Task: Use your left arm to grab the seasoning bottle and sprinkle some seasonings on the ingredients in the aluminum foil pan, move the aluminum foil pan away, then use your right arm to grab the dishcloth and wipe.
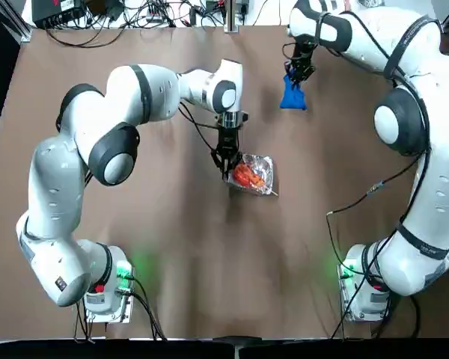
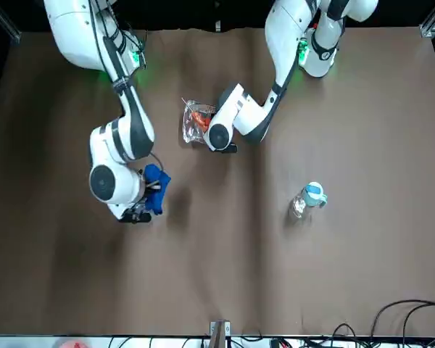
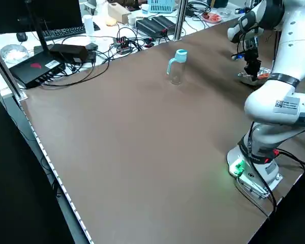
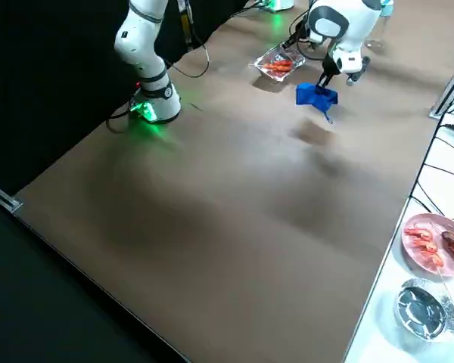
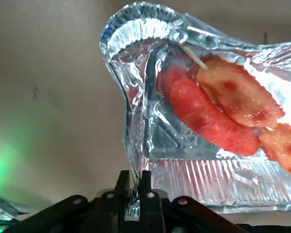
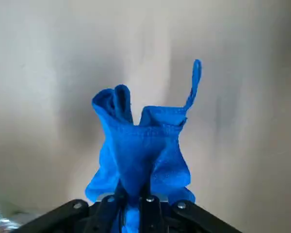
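Step in hand: moving pan aside. Left gripper [image 5: 134,187] pinches rim of aluminum foil pan [image 1: 256,174] mid-table (ingredients [image 5: 218,116] inside). Right gripper [image 6: 134,191] clenches dishcloth [image 1: 292,96], raised. Seasoning bottle [image 2: 308,199] stands apart. Next: let go of pan, then wipe.

We see the desk [image 1: 172,247] evenly lit from above, with soft shadows. Green lamp glow spills at both arm bases. Just ahead of the left pincer [image 5: 134,187], the aluminum foil pan [image 5: 150,145] throws hard glare. Behind the right pincer [image 6: 134,194], the desk is washed pale and blurred.
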